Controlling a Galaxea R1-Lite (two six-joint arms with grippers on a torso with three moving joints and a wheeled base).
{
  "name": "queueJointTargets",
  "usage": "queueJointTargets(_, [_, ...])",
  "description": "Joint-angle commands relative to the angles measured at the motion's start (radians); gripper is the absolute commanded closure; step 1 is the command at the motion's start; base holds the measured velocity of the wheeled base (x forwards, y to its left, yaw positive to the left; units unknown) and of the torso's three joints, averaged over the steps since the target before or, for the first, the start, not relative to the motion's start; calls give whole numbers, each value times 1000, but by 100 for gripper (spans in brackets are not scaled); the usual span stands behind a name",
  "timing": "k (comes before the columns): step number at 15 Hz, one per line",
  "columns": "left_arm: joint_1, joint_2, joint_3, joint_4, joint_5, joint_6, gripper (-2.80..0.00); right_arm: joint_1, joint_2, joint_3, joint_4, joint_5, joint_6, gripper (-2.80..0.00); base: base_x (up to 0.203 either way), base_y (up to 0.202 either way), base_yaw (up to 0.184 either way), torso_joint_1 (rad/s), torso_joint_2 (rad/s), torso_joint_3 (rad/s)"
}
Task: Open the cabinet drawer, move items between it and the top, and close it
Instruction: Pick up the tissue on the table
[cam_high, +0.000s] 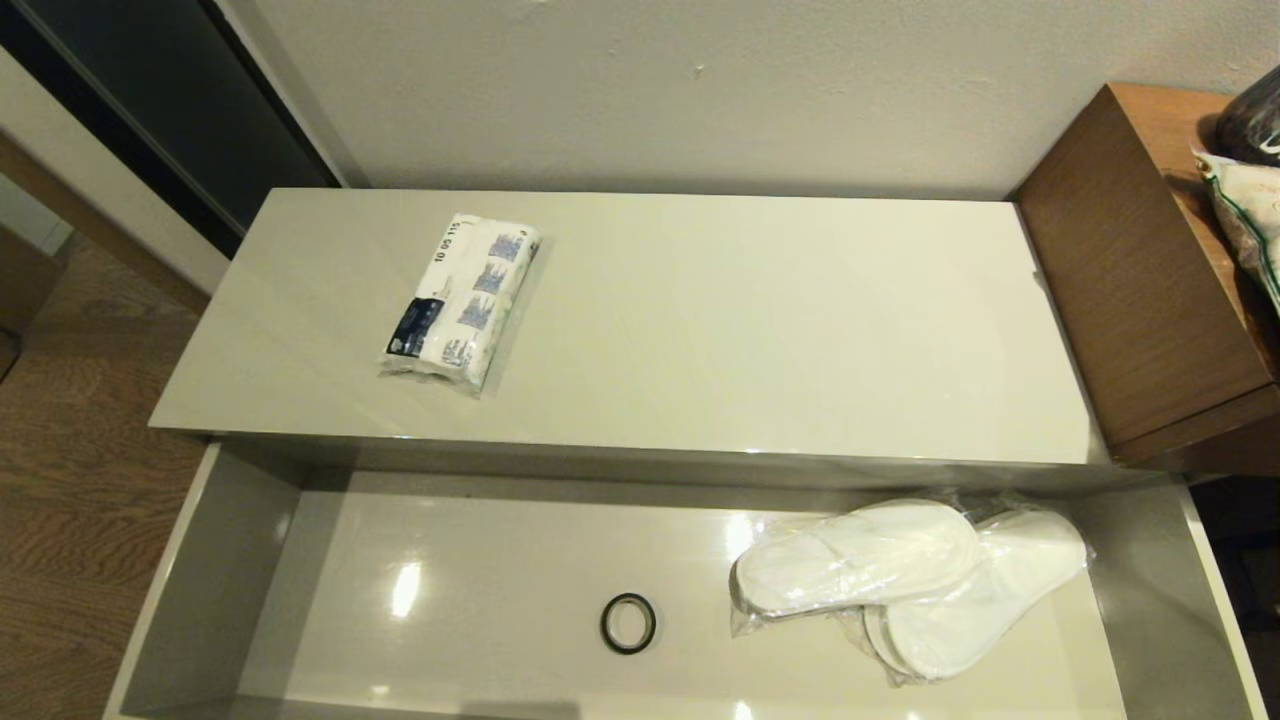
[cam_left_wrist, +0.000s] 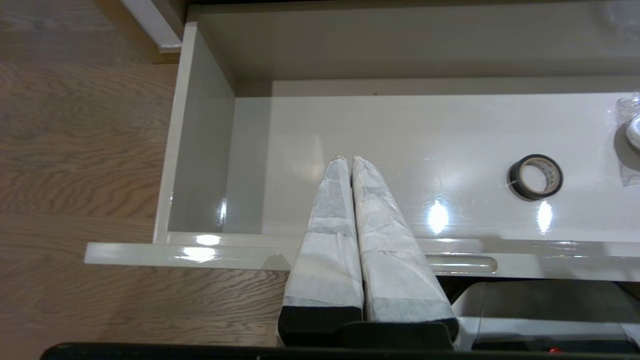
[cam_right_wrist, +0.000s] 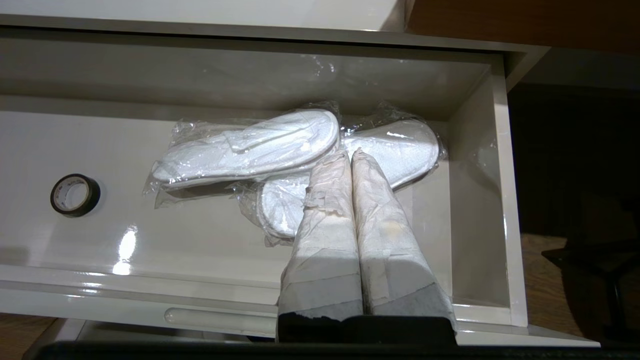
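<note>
Three kinds of items in play, drawer pulled fully open. Far left: wood floor (cam_high: 70, 480). Tissue packet (cam_high: 462, 300) lies flat on the top (cam_high: 760, 320), toward its left end, well apart from everything else. Cabinet drawer (cam_high: 220, 560) sits open below the top's front edge. Left pincer (cam_left_wrist: 346, 159), fingers pressed together, empty, hangs above the drawer's bare left part, over its front wall. Black tape ring (cam_high: 628, 623) lies flat on the drawer floor near the middle. Right of it, slippers (cam_high: 900, 580) in clear plastic, two packs overlapping, in the drawer's right end. Right pincer (cam_right_wrist: 346, 153), fingers pressed together, empty, hangs over the slippers. Far right: brown wooden unit (cam_high: 1140, 270), bags on it.
</note>
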Motion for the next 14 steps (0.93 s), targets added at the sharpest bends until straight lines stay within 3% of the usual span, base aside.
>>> queueJointTargets(1, [0, 2, -13, 4, 1, 7, 0, 0, 2, 0, 0, 0, 0, 0, 0, 0, 0, 0, 0, 0])
queueJointTargets(3, [2, 80, -150, 33, 7, -7, 0, 0, 2, -1, 0, 0, 0, 0, 0, 0, 0, 0, 0, 0])
queueJointTargets(5, [7, 284, -396, 110, 18, -79, 0, 0, 2, 0, 0, 0, 0, 0, 0, 0, 0, 0, 0, 0])
queueJointTargets(7, [8, 512, -678, 278, 7, -123, 0, 0, 2, 0, 0, 0, 0, 0, 0, 0, 0, 0, 0, 0])
queueJointTargets(10, [4, 889, -922, 463, -72, -131, 0, 0, 2, 0, 0, 0, 0, 0, 0, 0, 0, 0, 0, 0])
queueJointTargets(12, [-3, 1113, -1032, 486, -115, -132, 0, 0, 2, 0, 0, 0, 0, 0, 0, 0, 0, 0, 0, 0])
queueJointTargets(14, [-27, 1313, -1102, 409, -142, -133, 0, 0, 2, 0, -2, 0, 3, 0, 0, 0, 0, 0, 0, 0])
